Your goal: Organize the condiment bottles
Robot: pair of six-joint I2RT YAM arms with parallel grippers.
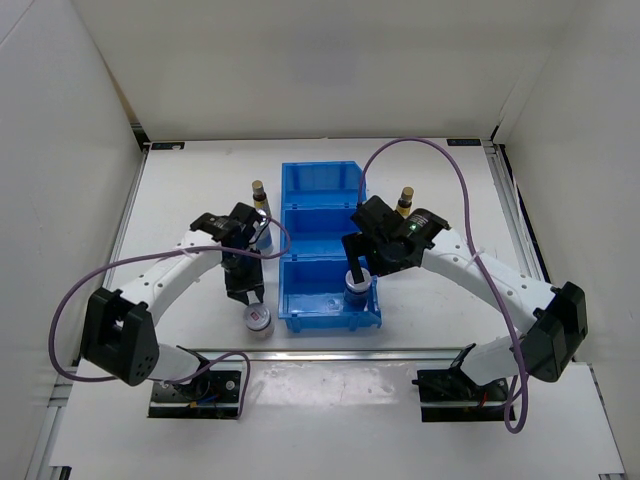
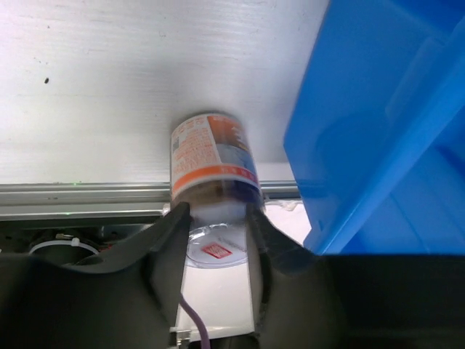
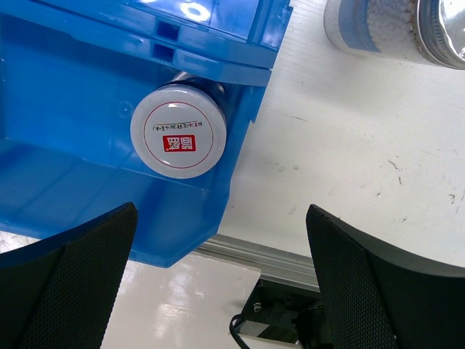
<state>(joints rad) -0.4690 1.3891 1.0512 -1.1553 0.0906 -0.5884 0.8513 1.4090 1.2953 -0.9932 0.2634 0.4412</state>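
My left gripper (image 1: 249,296) (image 2: 216,218) is partly open just above the lid of a squat jar (image 1: 258,320) (image 2: 212,163) with an orange label, left of the blue bin's near corner. My right gripper (image 1: 358,272) (image 3: 221,218) is wide open above a second squat jar (image 1: 357,286) (image 3: 178,131), which stands in the right corner of the bin's near compartment. One dark-brown bottle (image 1: 258,190) stands left of the bin and another (image 1: 406,197) right of it. A white-blue cylinder (image 3: 370,25) stands on the table right of the bin. Another cylinder (image 1: 264,236) is partly hidden by my left arm.
The blue three-compartment bin (image 1: 320,180) (image 3: 65,94) (image 2: 378,131) stands mid-table, its long side running away from me. A metal rail (image 2: 80,193) (image 3: 276,258) marks the table's near edge, just below both grippers. White walls enclose the table on three sides.
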